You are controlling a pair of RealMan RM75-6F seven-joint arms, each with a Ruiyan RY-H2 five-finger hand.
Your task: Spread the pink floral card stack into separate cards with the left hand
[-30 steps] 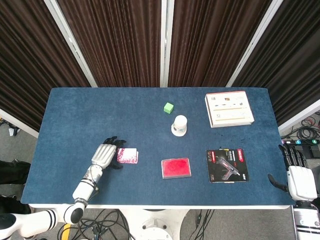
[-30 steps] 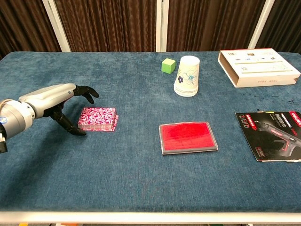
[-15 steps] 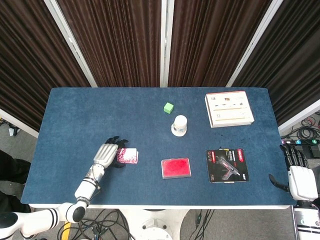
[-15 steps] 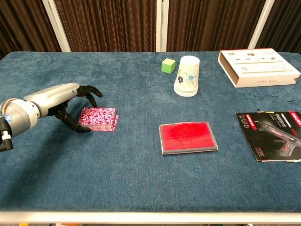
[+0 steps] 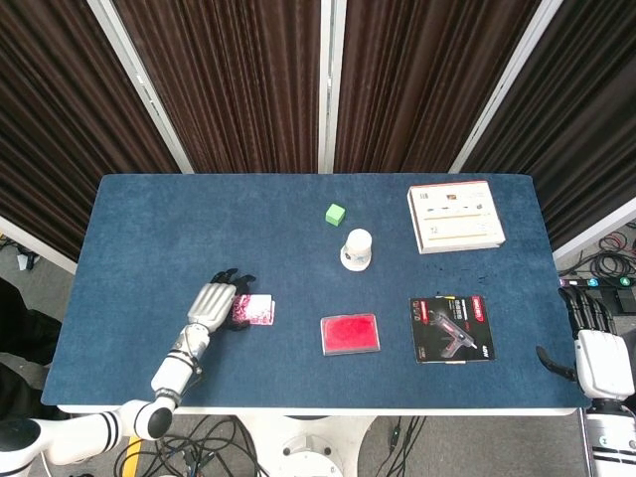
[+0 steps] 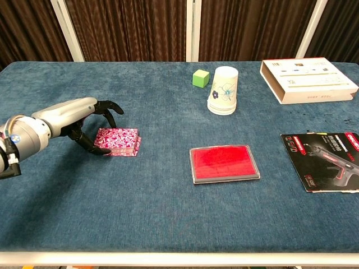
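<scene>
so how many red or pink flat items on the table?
2. The pink floral card stack lies front left at the left hand; the red case lies front centre. Nothing seems hidden.

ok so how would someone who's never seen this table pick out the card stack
Start at the blue table and go to its left side, where the left hand reaches in. The pink floral card stack lies flat at its fingertips. It is the only patterned pink-and-white thing; the red case to its right is plain and larger.
</scene>
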